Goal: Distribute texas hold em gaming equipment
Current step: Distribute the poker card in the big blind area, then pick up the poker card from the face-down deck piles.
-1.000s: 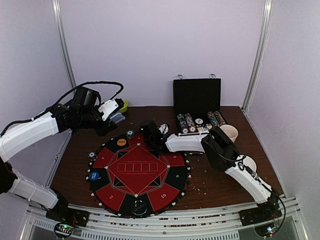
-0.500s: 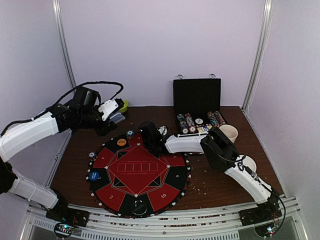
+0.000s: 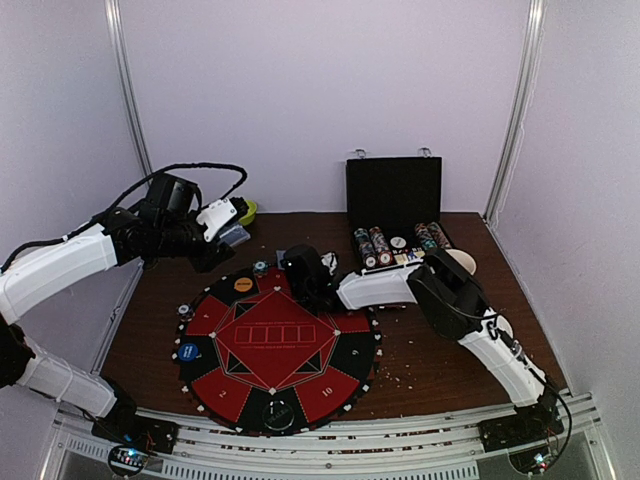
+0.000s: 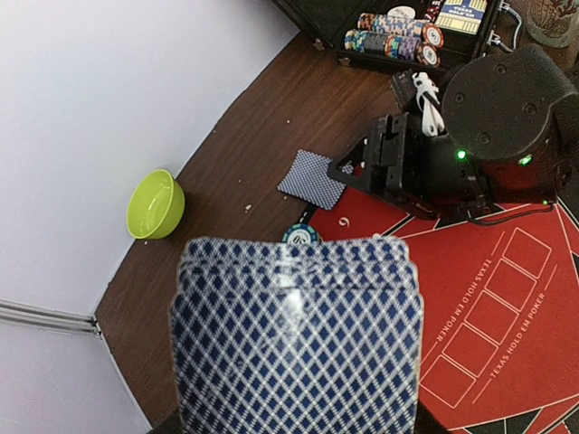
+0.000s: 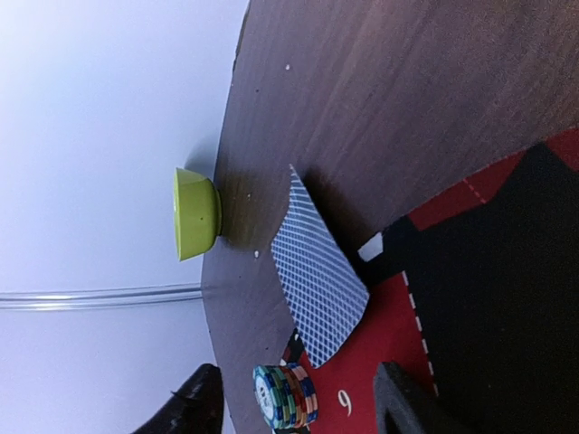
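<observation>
- The left gripper (image 3: 226,226) hangs above the far left part of the table (image 3: 430,350). It is clamped on a deck of cards (image 4: 294,344).
- The deck is slightly fanned, and its blue-diamond backs fill the near part of the left wrist view.
- The right gripper (image 5: 297,409) sits low at the far edge of the round red-and-black mat (image 3: 275,345). Its two fingers stand apart and nothing is caught between them.
- Just beyond those fingertips a single card (image 5: 317,271) lies face down on the table. One corner reaches the mat's far rim and the rest is on bare wood.
- A small stack of striped chips (image 4: 300,235) stands at the mat's far rim, just beside that card and apart from both grippers.
- An orange disc (image 3: 243,284) lies on the mat near its far left rim.
- A blue disc (image 3: 188,351) lies on the mat at its left rim.
- An open black case (image 3: 393,190) stands at the far edge of the table, right of centre, with its lid upright.
- Rows of poker chips (image 3: 375,245) lie in the case's tray.
- A white mug (image 3: 462,262) stands just right of the case, partly hidden behind the right arm.
- A green bowl (image 4: 156,203) sits upright at the far left corner of the table, near the wall and well apart from the single card.
</observation>
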Robot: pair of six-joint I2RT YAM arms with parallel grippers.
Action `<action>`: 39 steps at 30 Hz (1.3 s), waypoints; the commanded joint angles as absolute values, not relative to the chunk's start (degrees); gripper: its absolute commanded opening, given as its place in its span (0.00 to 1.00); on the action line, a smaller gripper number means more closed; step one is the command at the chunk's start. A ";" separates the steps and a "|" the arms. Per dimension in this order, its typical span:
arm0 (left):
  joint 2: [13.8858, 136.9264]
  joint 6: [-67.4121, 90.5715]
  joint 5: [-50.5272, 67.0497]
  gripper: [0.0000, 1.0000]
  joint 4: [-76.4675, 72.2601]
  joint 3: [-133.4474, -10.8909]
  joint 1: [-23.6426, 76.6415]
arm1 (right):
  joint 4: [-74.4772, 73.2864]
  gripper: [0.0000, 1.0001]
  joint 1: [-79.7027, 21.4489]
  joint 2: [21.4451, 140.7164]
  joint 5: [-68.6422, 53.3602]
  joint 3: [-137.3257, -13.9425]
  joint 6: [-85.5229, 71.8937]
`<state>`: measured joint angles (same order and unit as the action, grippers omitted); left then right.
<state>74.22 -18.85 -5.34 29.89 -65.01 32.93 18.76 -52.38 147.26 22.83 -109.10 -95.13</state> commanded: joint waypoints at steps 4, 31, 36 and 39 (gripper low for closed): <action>72.19 -20.98 -4.09 0.51 26.65 -65.74 32.35 | 25.13 0.67 -52.93 131.71 14.58 -100.43 -70.31; 70.08 -33.31 12.22 0.50 33.15 -65.22 32.77 | 5.88 0.73 -48.74 120.54 -45.64 -104.91 -30.73; 71.76 -32.84 12.21 0.50 33.14 -66.15 32.84 | 9.45 0.73 -49.18 122.25 -45.51 -104.85 -32.62; 72.23 -32.79 12.84 0.49 33.14 -66.14 32.82 | 10.60 0.73 -49.52 123.59 -44.38 -105.85 -33.64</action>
<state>71.70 -32.40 11.09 34.68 -64.10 32.82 6.63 -48.95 122.17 -43.94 -103.59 -31.73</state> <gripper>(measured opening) 0.503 0.732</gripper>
